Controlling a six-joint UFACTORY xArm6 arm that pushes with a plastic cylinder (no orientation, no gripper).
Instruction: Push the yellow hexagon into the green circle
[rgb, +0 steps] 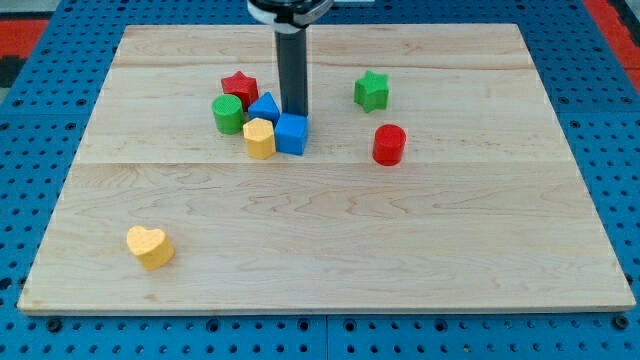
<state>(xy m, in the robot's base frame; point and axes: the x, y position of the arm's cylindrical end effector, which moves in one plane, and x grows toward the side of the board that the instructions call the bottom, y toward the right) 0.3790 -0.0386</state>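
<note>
yellow heart (150, 246) nearest view's bottom

This looks like a robotics lab bench — a pale wooden worktop (330, 250) of joined planks lies on a blue perforated base plate (30, 330) dotted with regular mounting holes. A dark rod (292, 70) hangs from a machine mount at the view's top, and small moulded coloured blocks (262, 125) sit scattered as test pieces — nothing domestic shows around them.
</note>
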